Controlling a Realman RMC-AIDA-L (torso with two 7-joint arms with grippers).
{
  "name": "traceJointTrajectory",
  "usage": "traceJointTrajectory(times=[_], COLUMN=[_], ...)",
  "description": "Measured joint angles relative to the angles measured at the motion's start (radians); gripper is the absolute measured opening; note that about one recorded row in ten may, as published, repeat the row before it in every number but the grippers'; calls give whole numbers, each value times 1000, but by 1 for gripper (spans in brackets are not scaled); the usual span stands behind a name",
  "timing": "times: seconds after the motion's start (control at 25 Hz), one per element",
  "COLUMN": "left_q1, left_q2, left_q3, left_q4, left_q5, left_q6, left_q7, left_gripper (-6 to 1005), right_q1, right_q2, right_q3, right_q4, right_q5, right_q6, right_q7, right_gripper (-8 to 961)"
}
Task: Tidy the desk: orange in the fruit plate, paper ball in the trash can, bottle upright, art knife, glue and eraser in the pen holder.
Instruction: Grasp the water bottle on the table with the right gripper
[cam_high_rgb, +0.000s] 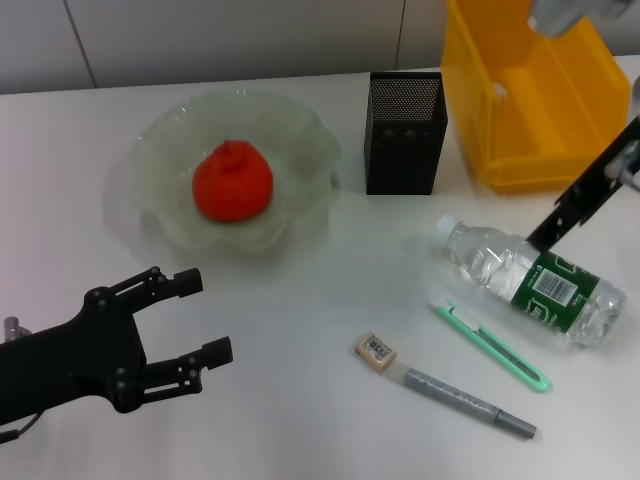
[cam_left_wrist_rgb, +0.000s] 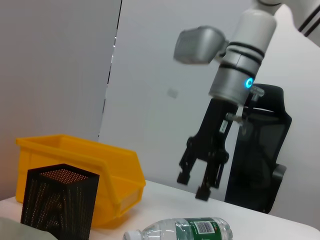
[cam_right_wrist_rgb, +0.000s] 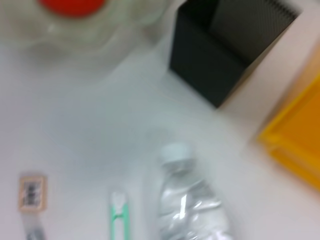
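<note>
The orange (cam_high_rgb: 232, 180) sits in the glass fruit plate (cam_high_rgb: 300, 140). The clear bottle (cam_high_rgb: 530, 280) with a green label lies on its side at the right; it also shows in the left wrist view (cam_left_wrist_rgb: 192, 230) and the right wrist view (cam_right_wrist_rgb: 192, 205). The green art knife (cam_high_rgb: 492, 347), the eraser (cam_high_rgb: 376, 351) and the grey glue stick (cam_high_rgb: 470, 403) lie on the table in front of it. The black mesh pen holder (cam_high_rgb: 405, 130) stands upright. My right gripper (cam_left_wrist_rgb: 193, 185) hangs open just above the bottle. My left gripper (cam_high_rgb: 205, 317) is open and empty at the front left. No paper ball is in view.
A yellow bin (cam_high_rgb: 535, 95) stands at the back right, beside the pen holder. The white table (cam_high_rgb: 320, 300) has bare room between the plate and the small items. A black office chair (cam_left_wrist_rgb: 260, 160) stands past the table's right end.
</note>
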Motion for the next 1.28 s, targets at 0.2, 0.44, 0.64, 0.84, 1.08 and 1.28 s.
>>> traceJointTrajectory(times=[0.2, 0.44, 0.64, 0.84, 1.08, 1.28], left_q1=[3, 9, 10, 10, 5, 2], left_q2=[-1, -2, -4, -5, -5, -5], left_q3=[0, 0, 0, 0, 0, 0], left_q4=[0, 0, 0, 0, 0, 0], left_q5=[0, 0, 0, 0, 0, 0], left_q6=[1, 3, 3, 0, -2, -7], left_q7=[4, 4, 4, 4, 0, -2], left_gripper=[860, 861, 861, 860, 861, 860], right_q1=[37, 21, 21, 29, 32, 52], right_q2=[5, 5, 6, 5, 5, 5], right_q3=[-26, -89, -133, -139, -139, -140], right_q4=[158, 177, 219, 252, 277, 329], right_q5=[-19, -12, 10, 10, 7, 7], right_q6=[66, 144, 182, 206, 213, 217], right_q7=[6, -21, -51, -60, -71, -75], right_gripper=[826, 826, 826, 827, 827, 827])
